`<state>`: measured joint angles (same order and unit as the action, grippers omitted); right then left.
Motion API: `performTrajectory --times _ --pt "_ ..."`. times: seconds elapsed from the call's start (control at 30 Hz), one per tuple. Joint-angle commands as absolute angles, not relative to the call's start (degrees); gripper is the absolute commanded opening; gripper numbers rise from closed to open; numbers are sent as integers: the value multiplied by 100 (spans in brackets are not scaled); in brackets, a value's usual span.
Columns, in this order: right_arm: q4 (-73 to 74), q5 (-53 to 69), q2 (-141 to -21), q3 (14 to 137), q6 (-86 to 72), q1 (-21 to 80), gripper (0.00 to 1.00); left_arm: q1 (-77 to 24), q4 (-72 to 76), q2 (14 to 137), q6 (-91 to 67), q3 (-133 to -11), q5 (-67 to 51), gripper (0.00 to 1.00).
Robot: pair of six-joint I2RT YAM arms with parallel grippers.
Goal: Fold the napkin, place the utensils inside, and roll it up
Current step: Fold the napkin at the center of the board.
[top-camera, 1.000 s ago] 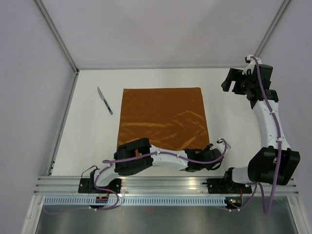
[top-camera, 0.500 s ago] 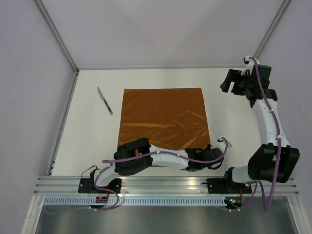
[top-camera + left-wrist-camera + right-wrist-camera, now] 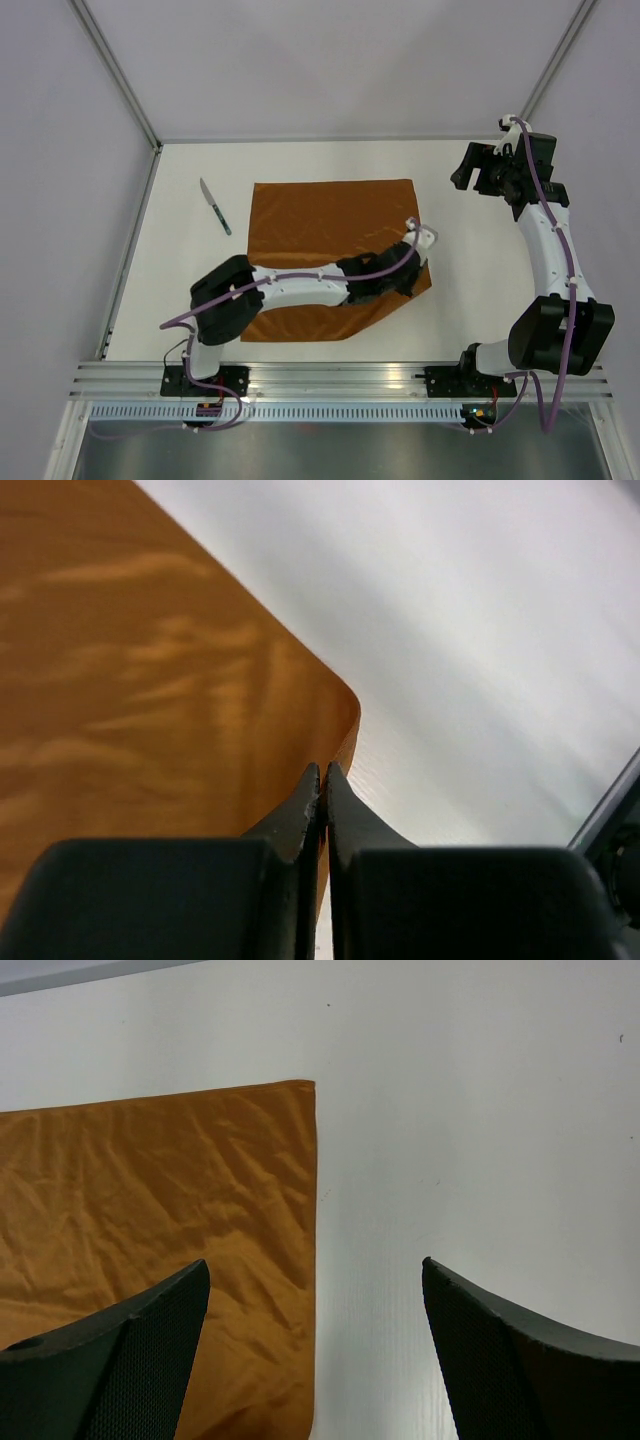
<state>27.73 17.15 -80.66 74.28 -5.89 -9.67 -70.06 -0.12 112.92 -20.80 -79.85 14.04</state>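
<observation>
Napkin point(image 3: 320, 215): rust-orange cloth, laid mostly flat at centre of worktop point(image 3: 480, 270), far edge straight, soft wrinkles noted in right wrist view; near-right corner is held off the surface, so that the near-right outline is seen as a diagonal from above. Left end effector point(image 3: 405, 277): reached across the cloth from the near-left base, jaws pressed together on the cloth's edge just by the rounded corner, as seen in left wrist view point(image 3: 322, 772); nothing else gripped. Right end effector point(image 3: 470, 170): poised above far-right of worktop, beyond the cloth's far-right corner, jaws spread wide, nothing held; cloth corner and bare worktop are seen between its fingers. Knife point(image 3: 215, 206): silver blade, dark handle, laid on bare worktop just left of the cloth's far-left corner, apart from it, untouched. Step judged in hand: 1st of 3, the fold, at its start; loading and rolling not yet begun. Next move, as judged: pinched corner to be carried over the cloth twd. the opposite side w/o slack being dragged, edges to be matched, then grip to be released. Risk judged: satin cloth may slide on the worktop.
</observation>
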Motion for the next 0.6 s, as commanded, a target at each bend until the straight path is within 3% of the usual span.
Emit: performTrajectory --times 0.0,0.57 --pt "2892 1767 -8042 7436 -677 -1002 91 -6452 378 10618 -2583 -7630 888 2" --pt "2953 1995 -8095 7392 -580 -1002 91 -3596 -193 10142 -3006 -6943 -139 2"
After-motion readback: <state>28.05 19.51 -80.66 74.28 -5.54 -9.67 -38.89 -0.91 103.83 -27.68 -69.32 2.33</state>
